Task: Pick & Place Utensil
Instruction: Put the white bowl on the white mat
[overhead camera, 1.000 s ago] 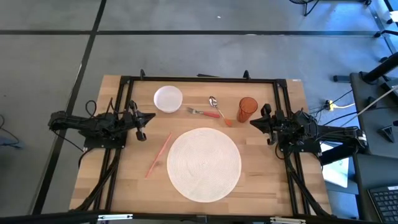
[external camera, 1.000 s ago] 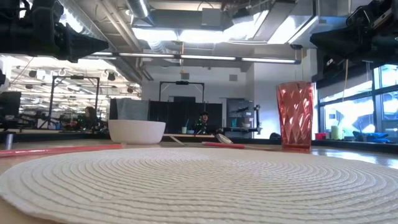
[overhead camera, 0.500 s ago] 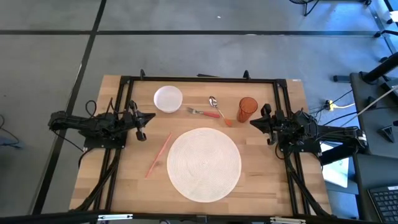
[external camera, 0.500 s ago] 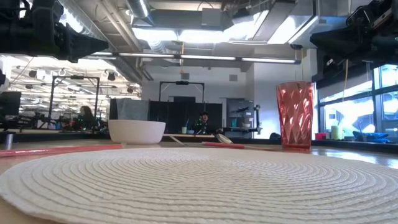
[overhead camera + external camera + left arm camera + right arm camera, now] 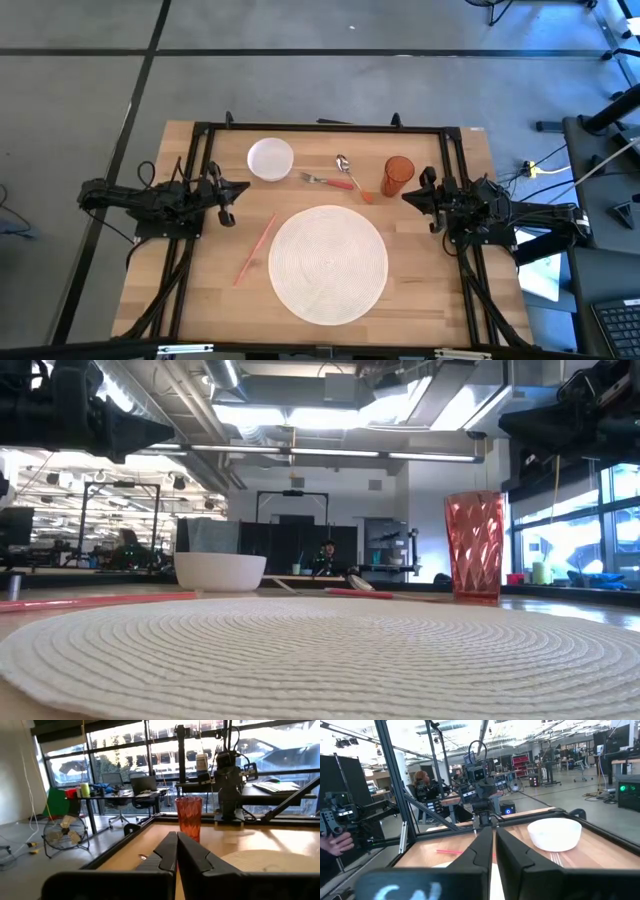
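Nothing was in hand yet: the left gripper (image 5: 228, 197) sat clenched with its fingers pressed together and holding nothing, and the right gripper (image 5: 415, 197) was pinched empty too, with the fork (image 5: 327, 181) and spoon (image 5: 352, 177) lying ahead of its fingers and a little to one side, just past the red cup (image 5: 397, 175). To do the pick well, I judged the right arm should spread its fingers first and drop over a handle from above, swinging clear of that cup standing so near. The white bowl (image 5: 270, 159) lay beyond the utensils, the pink straw (image 5: 255, 249) stayed close to the left arm, and the round placemat (image 5: 327, 262) between both arms offered open room, well inside the table edge (image 5: 300, 128)
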Robot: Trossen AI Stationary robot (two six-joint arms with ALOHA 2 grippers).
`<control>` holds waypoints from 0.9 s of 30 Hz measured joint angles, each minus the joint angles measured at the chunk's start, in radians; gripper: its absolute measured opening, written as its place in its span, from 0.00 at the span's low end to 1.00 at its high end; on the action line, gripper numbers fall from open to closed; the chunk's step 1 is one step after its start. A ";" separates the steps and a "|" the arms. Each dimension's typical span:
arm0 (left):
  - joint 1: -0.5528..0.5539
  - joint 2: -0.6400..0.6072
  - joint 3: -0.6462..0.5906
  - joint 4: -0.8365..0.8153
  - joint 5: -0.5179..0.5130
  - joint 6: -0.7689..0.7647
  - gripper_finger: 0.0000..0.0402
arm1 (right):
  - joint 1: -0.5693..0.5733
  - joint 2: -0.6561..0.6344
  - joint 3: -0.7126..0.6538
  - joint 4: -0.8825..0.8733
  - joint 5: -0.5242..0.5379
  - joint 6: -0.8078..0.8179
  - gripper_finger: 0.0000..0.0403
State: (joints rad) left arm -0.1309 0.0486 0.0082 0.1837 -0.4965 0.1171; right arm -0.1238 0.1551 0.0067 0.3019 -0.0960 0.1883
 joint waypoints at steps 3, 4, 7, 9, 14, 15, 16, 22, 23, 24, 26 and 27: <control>0.000 0.000 0.000 0.000 0.000 -0.033 0.01 | 0.000 0.000 0.000 0.000 0.019 -0.015 0.06; 0.000 0.000 0.000 0.000 0.000 -0.033 0.01 | 0.000 0.000 0.000 0.000 0.025 -0.012 0.06; 0.000 0.000 0.000 0.001 -0.010 -0.039 0.01 | 0.000 0.000 0.000 -0.004 0.025 -0.013 0.06; 0.000 0.000 0.000 0.006 -0.010 -0.053 0.01 | 0.000 0.000 0.000 -0.019 0.025 -0.013 0.06; 0.000 0.000 0.000 0.054 -0.010 -0.071 0.01 | 0.000 0.000 0.000 -0.031 0.024 -0.008 0.06; 0.000 0.000 0.000 0.064 -0.010 -0.091 0.01 | 0.000 0.000 0.000 -0.031 0.024 -0.004 0.06; 0.000 0.000 0.000 0.070 -0.010 -0.112 0.01 | 0.000 0.000 0.000 -0.032 0.018 -0.001 0.06; 0.000 0.000 0.000 0.067 -0.010 -0.165 0.01 | 0.000 0.000 0.000 -0.069 -0.009 -0.147 0.01; 0.000 0.000 0.000 0.068 -0.010 -0.156 0.01 | 0.000 0.000 0.000 -0.066 -0.010 -0.154 0.01; 0.000 0.000 0.000 0.067 -0.010 -0.152 0.01 | 0.000 0.000 0.000 -0.061 -0.011 -0.155 0.01; 0.000 0.000 0.000 0.051 -0.009 -0.166 0.01 | 0.000 0.000 0.000 -0.052 -0.030 -0.144 0.01; 0.000 0.000 0.000 0.035 -0.009 -0.179 0.01 | 0.000 0.000 0.000 -0.049 -0.048 -0.143 0.01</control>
State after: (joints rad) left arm -0.1310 0.0486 0.0082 0.2189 -0.5056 -0.0623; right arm -0.1242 0.1551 0.0067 0.2529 -0.1444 0.0458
